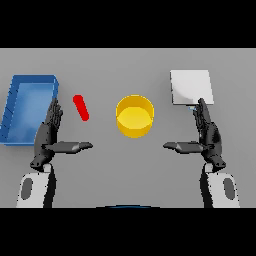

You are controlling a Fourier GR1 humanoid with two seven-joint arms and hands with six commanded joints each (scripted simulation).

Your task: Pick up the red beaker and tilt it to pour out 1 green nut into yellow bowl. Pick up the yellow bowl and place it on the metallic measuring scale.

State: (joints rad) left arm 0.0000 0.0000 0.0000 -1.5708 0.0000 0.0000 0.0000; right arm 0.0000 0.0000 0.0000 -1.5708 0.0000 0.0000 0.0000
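A small red beaker (pixel 81 107) stands upright on the grey table, left of centre. The yellow bowl (pixel 135 116) stands in the middle of the table; I cannot see a nut in it. At the back right lies the flat metallic measuring scale (pixel 190 87). My left hand (pixel 49 135) rests open in front of and left of the beaker, fingers straight, thumb pointing toward the centre. On the other side, my right hand (pixel 207 134) is open too, its fingertips just reaching the scale's near edge. Neither hand touches the beaker or the bowl.
A blue tray (pixel 15 102) with raised walls sits at the far left, right behind my left hand.
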